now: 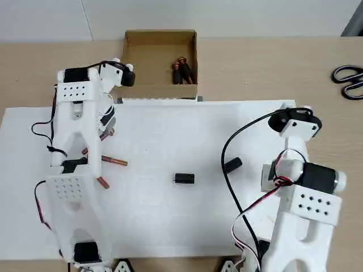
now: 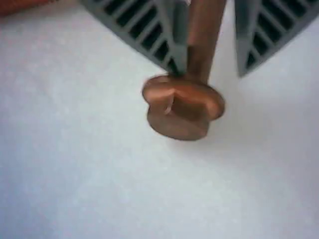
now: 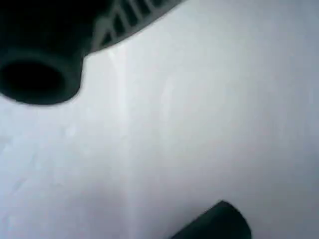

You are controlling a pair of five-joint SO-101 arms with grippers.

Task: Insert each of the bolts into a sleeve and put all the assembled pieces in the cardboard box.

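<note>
My left gripper [image 2: 207,67] is open around the shank of a copper bolt [image 2: 182,107], whose flanged head lies on the white mat. From above, this gripper [image 1: 108,126] is at the mat's left side. Three loose bolts [image 1: 113,161] lie by the left arm. My right gripper [image 1: 267,177] holds a black sleeve [image 3: 40,74] with its hollow end showing, against a grey finger [image 3: 130,19]. A second sleeve [image 1: 232,165] lies close by, a third [image 1: 184,178] at mid-mat. The cardboard box [image 1: 136,56] stands at the back with assembled pieces [image 1: 182,72] inside.
A white mat [image 1: 170,226] covers most of the wooden table. Scissors [image 1: 349,79] lie at the far right edge. A black cable [image 1: 227,181] loops from the right arm across the mat near the sleeves.
</note>
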